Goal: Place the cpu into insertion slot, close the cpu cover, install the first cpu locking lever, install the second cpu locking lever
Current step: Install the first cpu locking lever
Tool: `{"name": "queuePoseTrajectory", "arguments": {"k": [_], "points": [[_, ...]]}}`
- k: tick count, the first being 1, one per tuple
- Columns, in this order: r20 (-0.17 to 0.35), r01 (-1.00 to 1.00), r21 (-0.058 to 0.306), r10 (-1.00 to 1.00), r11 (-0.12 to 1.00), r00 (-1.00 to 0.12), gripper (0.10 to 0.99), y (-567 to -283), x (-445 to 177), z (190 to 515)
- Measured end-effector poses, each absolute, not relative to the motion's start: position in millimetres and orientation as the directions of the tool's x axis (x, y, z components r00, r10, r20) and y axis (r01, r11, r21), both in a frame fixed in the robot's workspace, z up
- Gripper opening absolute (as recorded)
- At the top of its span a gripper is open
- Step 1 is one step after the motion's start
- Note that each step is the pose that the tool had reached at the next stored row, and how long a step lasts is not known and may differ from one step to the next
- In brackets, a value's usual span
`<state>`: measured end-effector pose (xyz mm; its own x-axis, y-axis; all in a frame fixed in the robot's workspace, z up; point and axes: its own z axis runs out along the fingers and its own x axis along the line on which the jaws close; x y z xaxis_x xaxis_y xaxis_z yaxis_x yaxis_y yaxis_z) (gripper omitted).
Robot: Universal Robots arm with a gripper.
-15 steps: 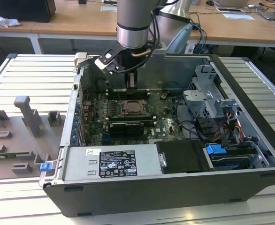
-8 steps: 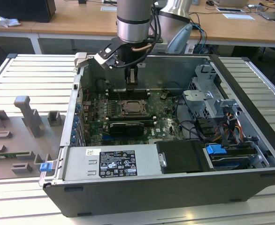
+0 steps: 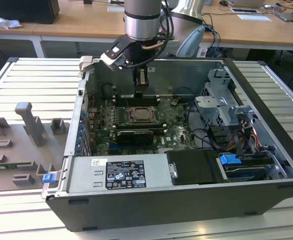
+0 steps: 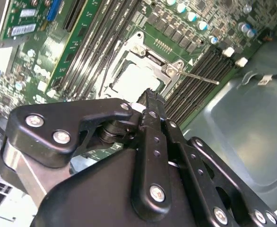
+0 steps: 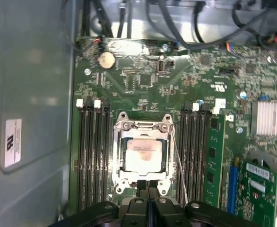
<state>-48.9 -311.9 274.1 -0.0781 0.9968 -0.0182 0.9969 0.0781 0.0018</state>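
Observation:
In the first wrist view the cpu (image 5: 143, 154) lies flat in the insertion slot (image 5: 117, 185), its pale silvery face up. The cpu cover (image 5: 142, 134) lies down over it, framing the chip through its square cut-out. A thin wire locking lever (image 5: 178, 163) runs along one side of the socket; in the second wrist view this lever (image 4: 200, 77) sticks out sideways. My gripper (image 5: 148, 185) hovers just above the socket's near edge, fingers pressed together and holding nothing. In the exterior view the gripper (image 3: 141, 93) hangs over the socket (image 3: 143, 116).
Rows of memory slots (image 5: 93, 156) flank the socket on both sides. A long black card (image 3: 132, 136) lies in front of the socket. The case walls (image 3: 151, 67), drive cage (image 3: 221, 107) and power supply (image 3: 119, 172) hem in the board. Grey fixtures (image 3: 31, 125) stand at the exterior view's left.

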Motion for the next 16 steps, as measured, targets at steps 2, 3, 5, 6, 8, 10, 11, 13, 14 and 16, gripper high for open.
{"name": "queuePoseTrajectory", "arguments": {"k": [2,3,5,6,8,10,11,13,14,16], "points": [[-0.018,0.995,0.002,0.995,0.098,-0.098,0.106,-311.9,-48.9,274.1],[-0.018,0.994,0.002,0.994,0.111,-0.111,0.106,-311.9,-48.9,274.1],[-0.018,0.992,0.002,0.992,0.125,-0.125,0.106,-311.9,-48.9,274.1],[-0.018,0.991,0.002,0.991,0.130,-0.130,0.106,-311.9,-48.9,274.1],[-0.018,0.991,0.002,0.991,0.134,-0.134,0.106,-311.9,-48.9,274.1],[-0.018,0.990,0.002,0.990,0.141,-0.141,0.106,-311.9,-48.9,274.1],[-0.018,0.989,0.002,0.989,0.145,-0.145,0.106,-311.9,-48.9,274.1],[-0.018,0.985,0.002,0.985,0.171,-0.171,0.106,-311.9,-48.9,274.1],[-0.018,0.984,0.002,0.984,0.180,-0.180,0.106,-311.9,-48.9,274.1],[-0.018,0.978,0.002,0.978,0.207,-0.207,0.106,-311.9,-48.9,274.1]]}}
